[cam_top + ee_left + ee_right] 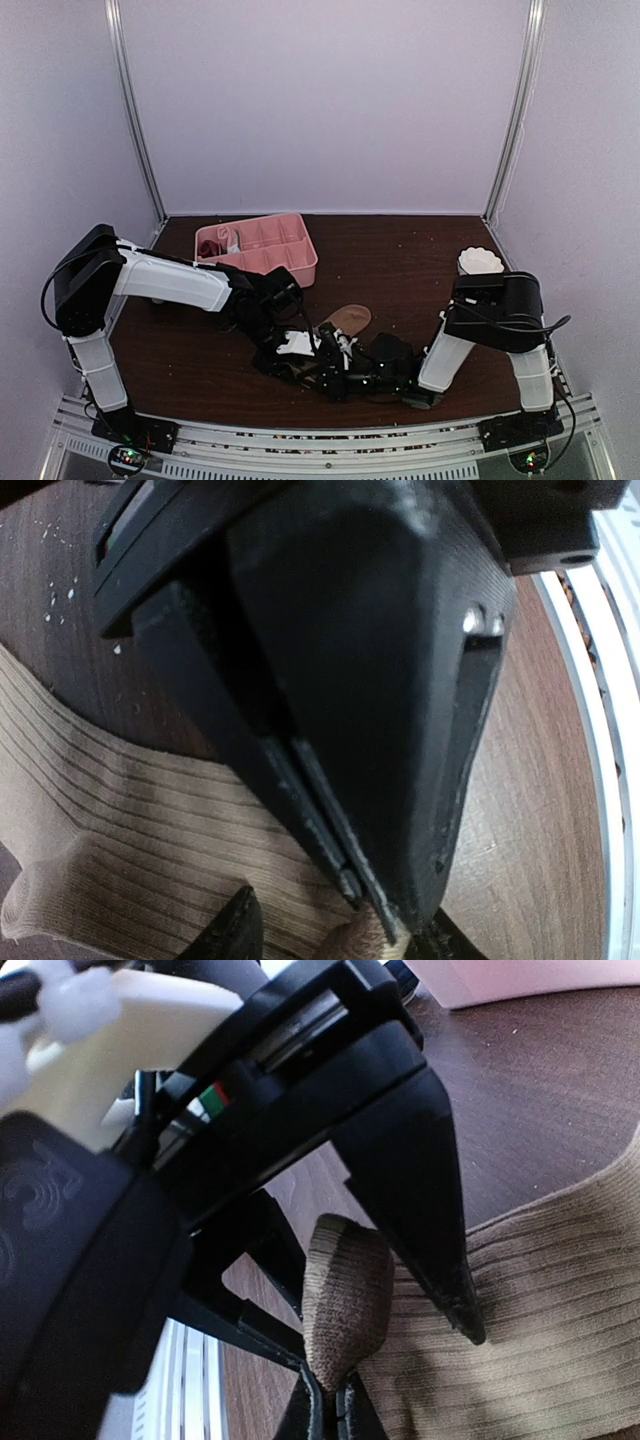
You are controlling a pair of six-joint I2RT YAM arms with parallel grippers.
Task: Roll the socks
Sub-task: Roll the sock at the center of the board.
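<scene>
A tan ribbed sock (110, 820) lies flat on the dark wood table; its far end shows in the top view as the tan sock (352, 319). My right gripper (338, 1415) is shut on a raised fold of this sock (345, 1300). In the left wrist view, the right gripper (375, 905) fills the middle as a big black wedge. My left gripper (340, 942) is open. Its fingertips (235, 930) stand apart on either side of the pinched fold and the right gripper's tip. Both grippers meet low over the table near its front edge (340, 368).
A pink divided tray (290, 262) stands at the back left, with a dark red bundle (210, 246) in one corner compartment. A white ridged cup (478, 261) sits at the right, behind the right arm. The metal rail (330, 440) runs along the near edge.
</scene>
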